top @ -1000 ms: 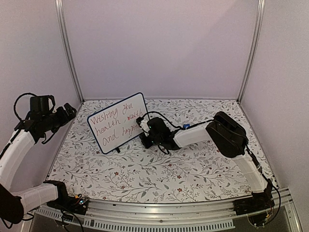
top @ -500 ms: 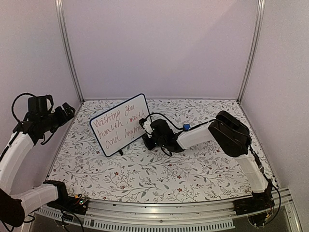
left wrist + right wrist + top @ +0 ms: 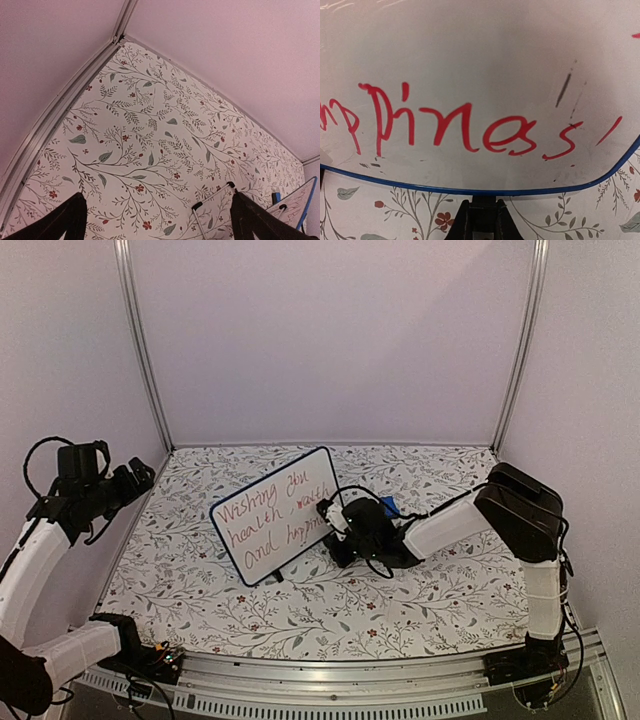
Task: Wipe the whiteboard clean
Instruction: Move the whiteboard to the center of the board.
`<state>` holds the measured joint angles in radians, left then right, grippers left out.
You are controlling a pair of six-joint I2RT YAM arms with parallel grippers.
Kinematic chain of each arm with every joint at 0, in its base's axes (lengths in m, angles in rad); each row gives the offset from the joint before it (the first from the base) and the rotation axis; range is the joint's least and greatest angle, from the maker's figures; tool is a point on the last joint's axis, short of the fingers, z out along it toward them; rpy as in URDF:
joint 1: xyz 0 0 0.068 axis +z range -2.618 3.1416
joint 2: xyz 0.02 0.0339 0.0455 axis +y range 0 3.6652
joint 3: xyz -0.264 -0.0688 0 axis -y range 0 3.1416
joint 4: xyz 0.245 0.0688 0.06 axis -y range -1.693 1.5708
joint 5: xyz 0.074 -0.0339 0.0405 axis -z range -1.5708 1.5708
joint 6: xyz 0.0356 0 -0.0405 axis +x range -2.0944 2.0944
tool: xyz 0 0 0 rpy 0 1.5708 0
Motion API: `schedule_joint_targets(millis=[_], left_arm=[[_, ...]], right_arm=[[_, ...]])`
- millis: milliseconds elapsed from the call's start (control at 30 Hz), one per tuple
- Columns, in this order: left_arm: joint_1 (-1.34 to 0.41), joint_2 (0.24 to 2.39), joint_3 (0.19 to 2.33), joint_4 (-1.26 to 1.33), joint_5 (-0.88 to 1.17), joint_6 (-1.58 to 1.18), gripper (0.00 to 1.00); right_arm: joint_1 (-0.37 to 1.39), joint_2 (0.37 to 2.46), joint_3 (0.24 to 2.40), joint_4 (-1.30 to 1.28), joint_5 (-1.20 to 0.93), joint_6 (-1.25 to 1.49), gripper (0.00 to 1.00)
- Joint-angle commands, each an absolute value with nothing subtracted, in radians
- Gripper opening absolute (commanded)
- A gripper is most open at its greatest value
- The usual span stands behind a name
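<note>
The whiteboard [image 3: 272, 528] stands tilted on the floral table, bearing three lines of red handwriting. My right gripper [image 3: 334, 528] is at its right lower edge. In the right wrist view the board [image 3: 480, 55] fills the frame, and my right gripper [image 3: 481, 212] is shut on a black foot under its blue edge. My left gripper [image 3: 140, 475] is raised at the far left, open and empty. In the left wrist view the gripper [image 3: 157, 222] has its fingers far apart over the table. A corner of the board [image 3: 300, 207] shows at the right.
A small blue eraser block [image 3: 387, 506] lies on the table just behind my right arm. A thin wire stand with black tips [image 3: 215, 197] shows on the table beside the board. Walls and metal posts [image 3: 140, 350] close in the table.
My right arm has drawn back to the right and toward the near side, dragging the whiteboard with it toward the table's middle. The left arm has barely moved.
</note>
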<state>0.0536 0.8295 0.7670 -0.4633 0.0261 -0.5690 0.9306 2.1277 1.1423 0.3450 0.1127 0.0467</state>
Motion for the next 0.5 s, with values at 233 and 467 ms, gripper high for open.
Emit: schedule_joint_targets(millis=[233, 467], left_arm=[[0.064, 0.805, 0.739, -0.445, 0.048, -0.559, 1.00], [0.065, 0.799, 0.744, -0.437, 0.078, -0.542, 1.00]], right_arm=[[0.943, 1.938, 0.964, 0.363, 0.118, 0.098, 0.00], [0.944, 1.939, 0.966, 0.362, 0.135, 0.094, 0.16]])
